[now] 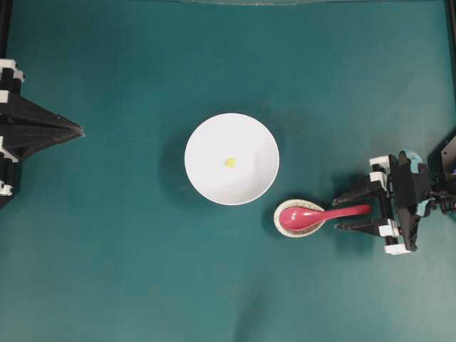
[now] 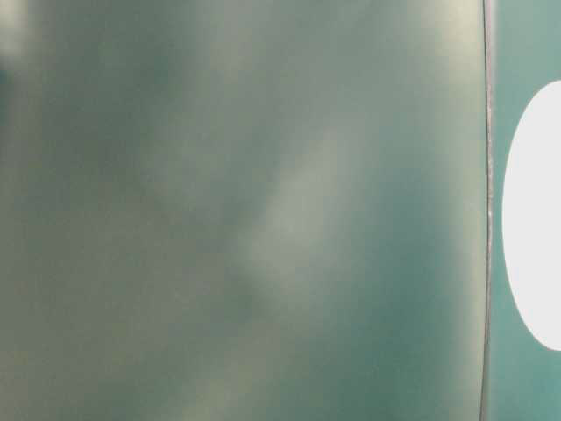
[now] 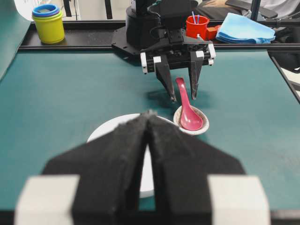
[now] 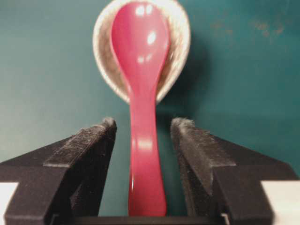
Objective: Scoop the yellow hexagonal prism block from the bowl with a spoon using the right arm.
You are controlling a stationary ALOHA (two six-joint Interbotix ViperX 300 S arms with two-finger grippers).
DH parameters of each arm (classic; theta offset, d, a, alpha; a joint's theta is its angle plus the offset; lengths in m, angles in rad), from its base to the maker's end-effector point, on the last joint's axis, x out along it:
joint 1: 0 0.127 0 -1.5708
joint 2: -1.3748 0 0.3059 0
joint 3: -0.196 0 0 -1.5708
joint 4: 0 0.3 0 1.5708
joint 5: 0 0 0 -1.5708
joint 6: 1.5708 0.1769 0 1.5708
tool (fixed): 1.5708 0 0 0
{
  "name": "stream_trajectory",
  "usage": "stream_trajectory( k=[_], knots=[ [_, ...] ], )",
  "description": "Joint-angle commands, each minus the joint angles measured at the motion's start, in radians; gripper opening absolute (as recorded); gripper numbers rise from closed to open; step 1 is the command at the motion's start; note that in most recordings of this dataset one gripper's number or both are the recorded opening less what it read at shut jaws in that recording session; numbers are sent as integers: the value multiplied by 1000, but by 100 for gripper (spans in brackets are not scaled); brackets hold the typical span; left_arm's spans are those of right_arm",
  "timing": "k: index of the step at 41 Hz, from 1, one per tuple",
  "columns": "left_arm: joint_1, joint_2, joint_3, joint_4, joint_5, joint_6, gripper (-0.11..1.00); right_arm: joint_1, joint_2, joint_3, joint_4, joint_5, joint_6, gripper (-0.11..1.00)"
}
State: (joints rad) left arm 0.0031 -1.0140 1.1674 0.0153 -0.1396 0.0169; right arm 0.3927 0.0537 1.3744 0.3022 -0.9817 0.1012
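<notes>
The white bowl point(image 1: 231, 187) stands mid-table with the tiny yellow block point(image 1: 229, 162) lying in its middle. Right of it, the pink-red spoon point(image 1: 313, 216) rests with its scoop in a speckled grey spoon rest point(image 1: 283, 226) and its handle pointing right. My right gripper point(image 1: 336, 215) is open and straddles the handle; in the right wrist view the spoon point(image 4: 143, 93) runs between the fingers point(image 4: 93, 140) with a gap on each side. My left gripper point(image 1: 78, 131) is shut and empty at the far left. In the left wrist view its fingers point(image 3: 131, 154) hide most of the bowl point(image 3: 110, 129).
Beyond the table's far edge, the left wrist view shows stacked yellow and blue cups point(image 3: 48, 21), a red cup point(image 3: 197, 26) and a blue cloth point(image 3: 248, 28). The table-level view is blurred. Teal table surface point(image 1: 142, 271) surrounds the bowl.
</notes>
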Motion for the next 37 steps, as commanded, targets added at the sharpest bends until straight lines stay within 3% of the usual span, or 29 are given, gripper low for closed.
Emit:
stream_trajectory(
  k=[1, 37],
  knots=[
    [0, 6, -31, 3, -5, 2, 4, 8, 0, -12, 2, -11, 2, 55],
    [0, 5, -31, 3, -6, 0, 4, 8, 2, -20, 17, -12, 2, 50]
  ],
)
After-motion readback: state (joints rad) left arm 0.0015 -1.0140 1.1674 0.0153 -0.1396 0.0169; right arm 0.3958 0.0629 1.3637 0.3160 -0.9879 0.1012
